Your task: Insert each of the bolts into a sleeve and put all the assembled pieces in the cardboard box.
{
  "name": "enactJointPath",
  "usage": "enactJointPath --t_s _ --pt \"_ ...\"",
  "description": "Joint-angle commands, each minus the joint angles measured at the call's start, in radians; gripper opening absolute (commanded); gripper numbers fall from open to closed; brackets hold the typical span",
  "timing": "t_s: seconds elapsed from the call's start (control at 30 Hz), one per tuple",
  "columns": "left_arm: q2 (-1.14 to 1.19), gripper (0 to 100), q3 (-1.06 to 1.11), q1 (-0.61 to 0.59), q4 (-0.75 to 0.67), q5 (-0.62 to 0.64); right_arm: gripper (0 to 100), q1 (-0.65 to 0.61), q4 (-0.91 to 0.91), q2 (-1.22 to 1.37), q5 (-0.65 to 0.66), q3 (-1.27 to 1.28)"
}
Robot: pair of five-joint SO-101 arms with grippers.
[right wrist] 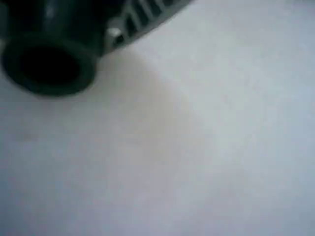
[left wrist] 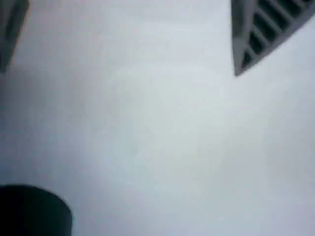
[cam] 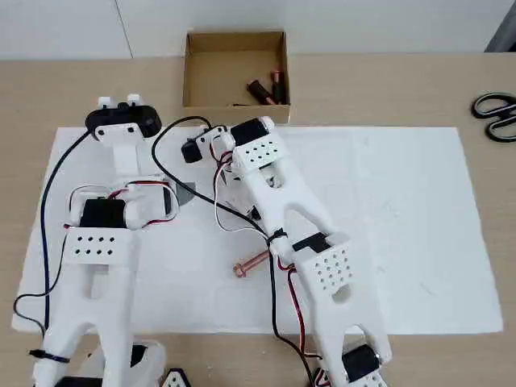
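A copper bolt (cam: 251, 263) lies on the white sheet (cam: 403, 210) near its middle, beside the right arm. My right gripper (cam: 197, 148) hangs over the sheet's upper part, left of centre, below the cardboard box (cam: 235, 42), shut on a black sleeve (right wrist: 49, 64) whose open end faces the camera; one grey ribbed finger (right wrist: 142, 14) sits against it. Dark and copper assembled pieces (cam: 266, 89) lie in the box. My left gripper (left wrist: 133, 44) is open low over bare sheet, fingers wide apart. The left arm (cam: 121, 161) stands folded at the sheet's left side.
Black scissors (cam: 496, 114) lie on the wooden table at the far right. The sheet's right half is bare. Black and red cables (cam: 173, 181) run between the two arms. A dark rounded shape (left wrist: 32, 211) sits at the left wrist view's edge.
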Motion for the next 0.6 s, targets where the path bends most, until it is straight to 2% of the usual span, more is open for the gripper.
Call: enactJointPath --t_s 0.0,0.27,0.57 --pt "-0.026 28 -0.002 0.005 -0.02 0.005 0.5 -0.002 -0.002 -0.018 -0.015 -0.002" --pt "-0.025 28 -0.007 0.005 -0.023 0.005 0.4 0.022 0.062 -0.337 -0.074 -0.005" --pt "-0.025 28 -0.01 0.049 -0.017 0.002 0.4 0.18 0.065 -0.633 -0.152 0.176"
